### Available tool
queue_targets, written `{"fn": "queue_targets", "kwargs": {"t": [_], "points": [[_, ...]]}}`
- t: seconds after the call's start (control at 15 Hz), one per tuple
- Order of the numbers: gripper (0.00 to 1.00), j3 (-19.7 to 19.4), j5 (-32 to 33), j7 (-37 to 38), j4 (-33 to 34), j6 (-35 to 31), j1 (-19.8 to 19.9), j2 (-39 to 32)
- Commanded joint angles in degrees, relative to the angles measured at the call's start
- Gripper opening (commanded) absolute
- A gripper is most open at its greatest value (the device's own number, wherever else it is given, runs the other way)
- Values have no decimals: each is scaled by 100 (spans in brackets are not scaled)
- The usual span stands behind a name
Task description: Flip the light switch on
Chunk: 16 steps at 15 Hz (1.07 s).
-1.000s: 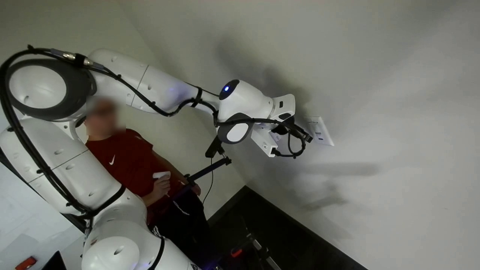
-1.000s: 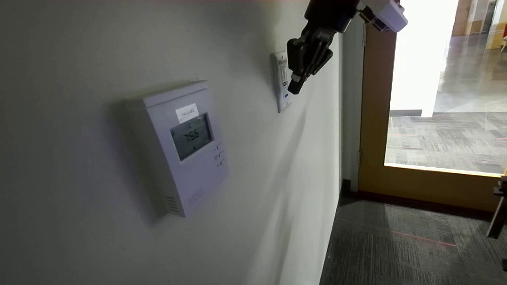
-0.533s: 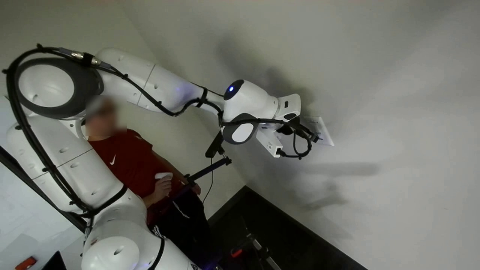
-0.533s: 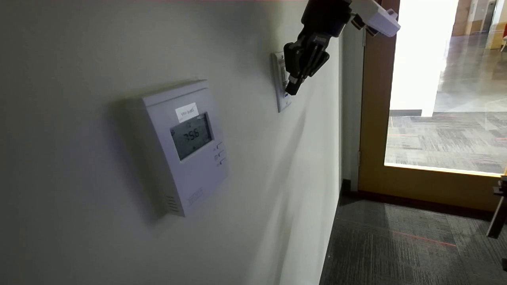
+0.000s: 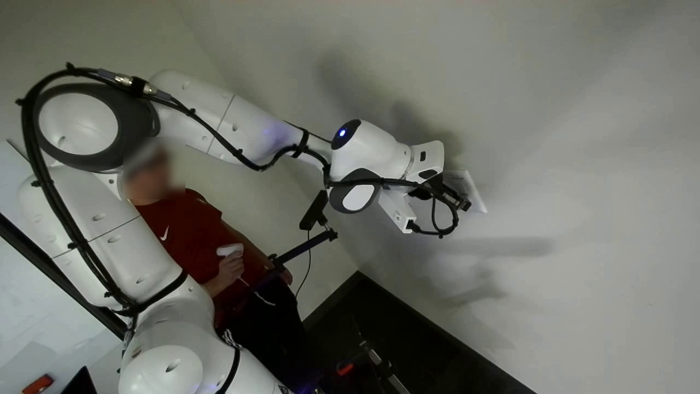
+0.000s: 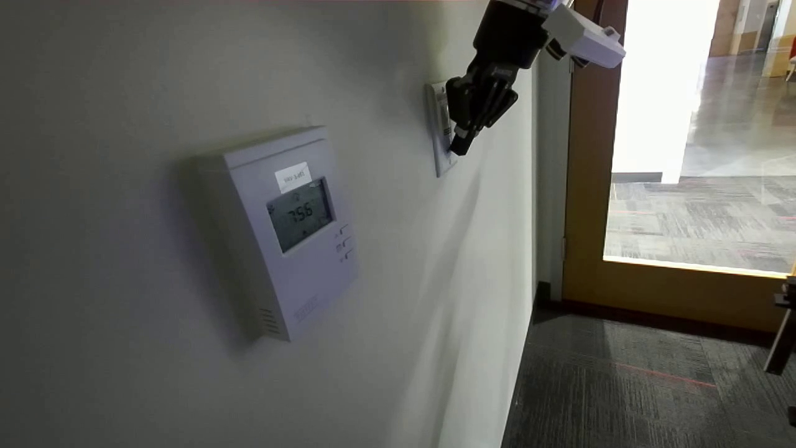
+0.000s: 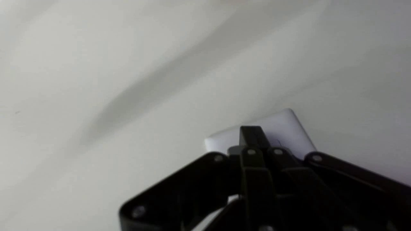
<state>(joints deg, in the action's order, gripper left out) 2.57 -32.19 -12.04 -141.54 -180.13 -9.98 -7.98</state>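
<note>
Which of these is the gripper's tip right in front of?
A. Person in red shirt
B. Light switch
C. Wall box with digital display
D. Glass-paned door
B: in all three views the gripper overlaps the light switch, hiding part of it.

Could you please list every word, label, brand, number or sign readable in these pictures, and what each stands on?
"756", on the display of the wall unit; any dot or colon is unclear.
A white swoosh, no words, on the red shirt.
White sticker on the unit: too blurred.
Marks by its buttons: too small.
Faint mark low on its front: unreadable.
Print on the light switch: too small.
</note>
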Motion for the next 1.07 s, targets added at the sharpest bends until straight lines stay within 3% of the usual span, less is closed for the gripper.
{"fn": "queue_targets", "kwargs": {"t": [0.0, 0.27, 0.4, 0.47, 0.67, 1.0], "points": [[0, 316, -438, -116, 96, 185, 143, 298], [0, 642, -1009, -307, 35, 62, 327, 526], [0, 945, -1754, -679, 99, 247, 450, 827], [0, 882, -1857, -762, 43, 318, 428, 921], [0, 405, -403, 90, -804, 133, 515, 1124], [0, -214, 1724, 624, -1489, 876, 985, 1717]]}}
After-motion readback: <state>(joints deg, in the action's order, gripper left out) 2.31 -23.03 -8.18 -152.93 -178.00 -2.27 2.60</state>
